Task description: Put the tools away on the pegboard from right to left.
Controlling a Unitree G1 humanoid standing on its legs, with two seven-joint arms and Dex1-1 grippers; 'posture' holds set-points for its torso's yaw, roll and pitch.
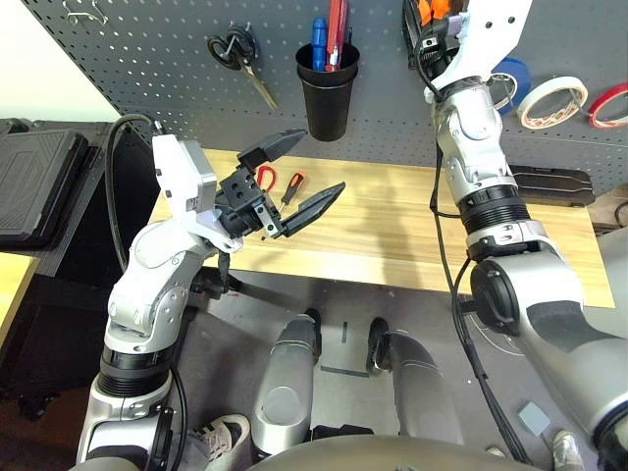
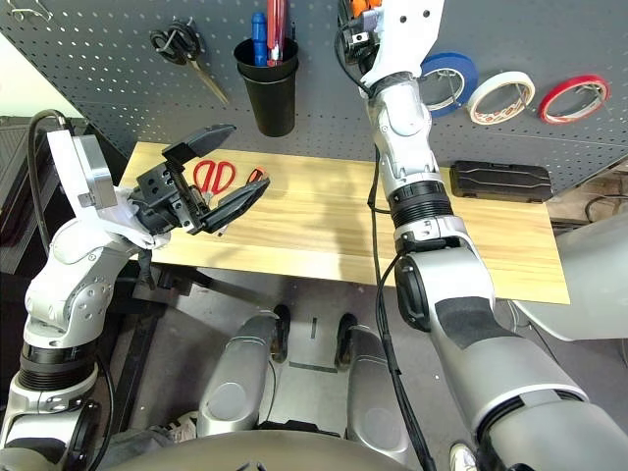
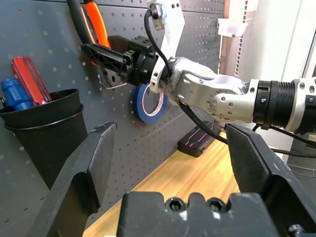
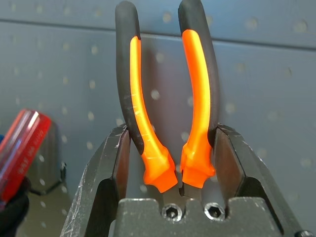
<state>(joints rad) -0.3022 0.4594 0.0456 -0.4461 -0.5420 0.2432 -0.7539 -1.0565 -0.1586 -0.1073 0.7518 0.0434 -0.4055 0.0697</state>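
While the right gripper (image 4: 170, 163) was raised up to the pegboard (image 1: 147, 59), its two black fingers were opening around the pliers (image 4: 168, 113), on either side of the orange-and-black handles, with the handles pointing away from the wrist toward the board. In the left wrist view the pliers were against the board just above a wire hook (image 3: 111, 84), beside the blue tape roll (image 3: 148, 101). I cannot tell if the pliers already touched the hook.

The left gripper (image 1: 294, 182) hung above the left end of the table (image 1: 412, 235), its fingers spread wide apart and holding nothing.

On the table near its left edge lay the red scissors (image 2: 214, 175), and just beside them the screwdriver (image 1: 292, 186), both partly hidden behind the left gripper. The cream-white tape roll (image 2: 500, 96) hung on the board near its right side, between the blue roll and a red tape roll (image 2: 572, 98).

A black cup (image 1: 327, 88) was fixed on the board left of the right arm; it held a blue-handled tool (image 1: 319, 41) and a red-handled tool (image 1: 337, 29). Black scissors (image 1: 240, 59) hung on a hook further left. A flat black case (image 2: 500, 182) lay at the back edge of the table near its right end
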